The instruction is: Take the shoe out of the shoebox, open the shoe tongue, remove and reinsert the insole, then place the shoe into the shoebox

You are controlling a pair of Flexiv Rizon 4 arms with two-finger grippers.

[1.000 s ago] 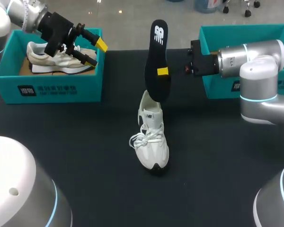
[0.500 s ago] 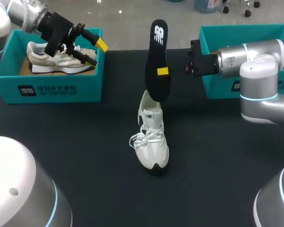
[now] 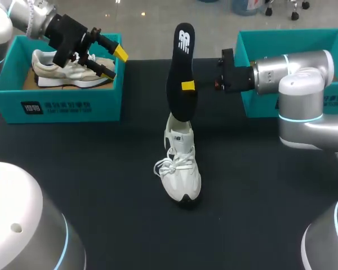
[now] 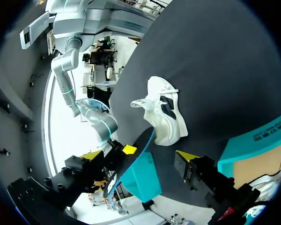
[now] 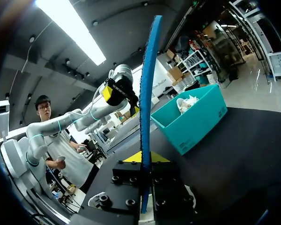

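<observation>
A white shoe [image 3: 180, 163] stands on the black table, toe toward me, also ahead of the left gripper [image 4: 165, 112]. Its black insole [image 3: 180, 73] hangs upright just above the heel, with my right gripper [image 3: 187, 85] shut on its middle from the right. In the right wrist view the insole [image 5: 147, 93] shows edge-on, blue, clamped between the fingers of the right gripper [image 5: 143, 161]. My left gripper [image 3: 115, 63] hovers open over the right end of the left teal shoebox [image 3: 62, 104], holding nothing; its yellow fingertips [image 4: 187, 157] stand wide apart.
A second, beige shoe [image 3: 67, 68] lies in the left shoebox. Another teal shoebox [image 3: 259, 39] stands at the back right, behind my right arm. Bare black table lies in front of and beside the white shoe.
My right gripper has carried the insole a little to the left, so its lower end now sits over the shoe's heel. The left arm and the shoe have not moved.
</observation>
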